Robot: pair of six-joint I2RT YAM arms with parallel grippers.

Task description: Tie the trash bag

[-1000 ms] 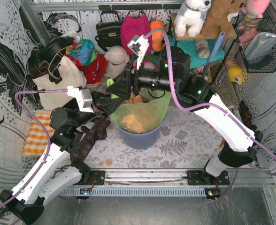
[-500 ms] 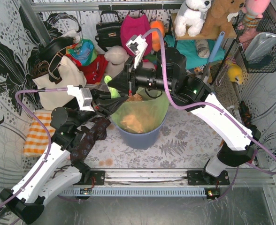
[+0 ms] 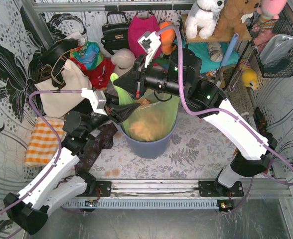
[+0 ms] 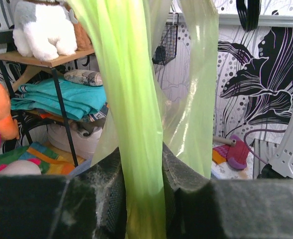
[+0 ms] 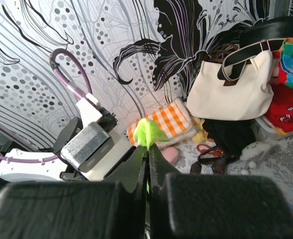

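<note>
On the patterned worktop (image 3: 196, 149), just beyond the two arm bases, a blue-grey bin (image 3: 149, 147) holds the trash bag (image 3: 151, 119). The bag is a thin lime-green liner with crumpled orange-brown paper showing through it, and its mouth is open above the bin's rim. To the left of the bin, an orange checked cloth (image 3: 42, 142) lies on the worktop.

At the bin's left rim, the left pincer (image 3: 124, 112) has one flap of the bag drawn into a strip that runs up between its fingers. The left wrist view does not show whether its jaws press the strip or merely flank it.

Above the bin's far-left rim, the right pincer (image 3: 118, 86) is clamped on the tip of the same strip and holds it raised, with a tuft of green poking out past the closed fingertips.

The step in hand looks like drawing up one flap with both pincers, and no knot has formed yet. The next move likely calls for crossing one flap over the other above the bin. That would need firm grips on both flaps, without tearing the film or lifting the bag out.

Behind the bin stand a white tote bag (image 3: 62, 87) and a shelf of stuffed toys (image 3: 206, 15).
</note>
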